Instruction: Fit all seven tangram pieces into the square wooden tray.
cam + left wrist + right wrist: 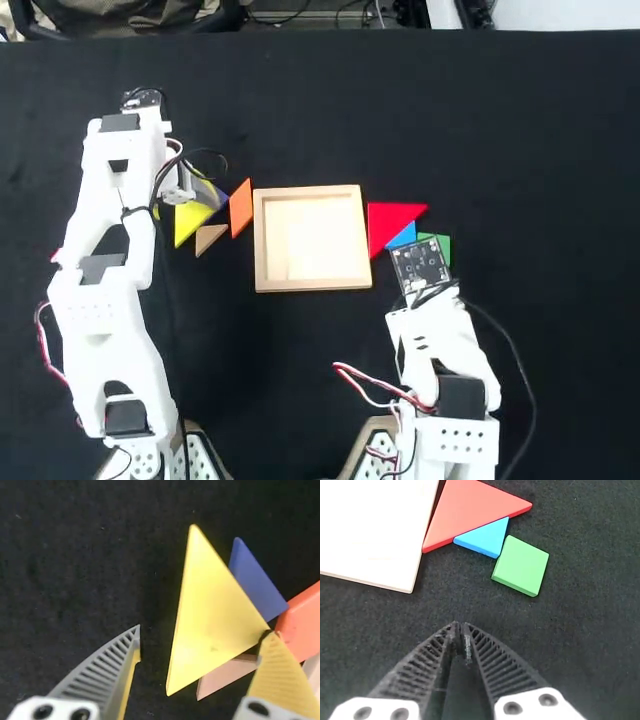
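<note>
Seven flat tangram pieces on a black tabletop (520, 120), all outside the pale square wooden tray (262, 240). Beside one edge of the tray: large yellow triangle (205, 595), dark blue piece (252, 580), orange parallelogram (241, 207), small tan triangle (225, 672). Beside the opposite edge: large red triangle (470, 510) touching a small light-blue triangle (482, 536), with a green square (521, 565) just beside. Left gripper (204, 631) spread wide, straddling the yellow triangle. Right gripper (459, 627) pressed together above bare tabletop, near the green square.
</note>
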`<state>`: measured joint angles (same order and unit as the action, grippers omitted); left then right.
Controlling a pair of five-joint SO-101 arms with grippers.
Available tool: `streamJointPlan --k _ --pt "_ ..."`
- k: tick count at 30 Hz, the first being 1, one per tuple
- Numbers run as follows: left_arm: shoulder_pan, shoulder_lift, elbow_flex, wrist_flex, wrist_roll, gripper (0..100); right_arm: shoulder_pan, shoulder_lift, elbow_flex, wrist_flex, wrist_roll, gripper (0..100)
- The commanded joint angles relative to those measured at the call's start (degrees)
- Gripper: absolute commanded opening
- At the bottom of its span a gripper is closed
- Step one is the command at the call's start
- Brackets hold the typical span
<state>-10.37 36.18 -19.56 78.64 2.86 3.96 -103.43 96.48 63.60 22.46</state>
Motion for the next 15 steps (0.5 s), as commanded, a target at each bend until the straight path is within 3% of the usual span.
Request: streamJointPlan --k 1,15 --pt "-0.13 -0.18 -2.59 -0.35 -0.26 37 0.53 -3.91 0.13 0.18 0.44 1.1" --pt "-0.66 -0.88 -5.58 0.88 2.73 37 0.53 -3.91 0.13 0.18 0.44 1.1"
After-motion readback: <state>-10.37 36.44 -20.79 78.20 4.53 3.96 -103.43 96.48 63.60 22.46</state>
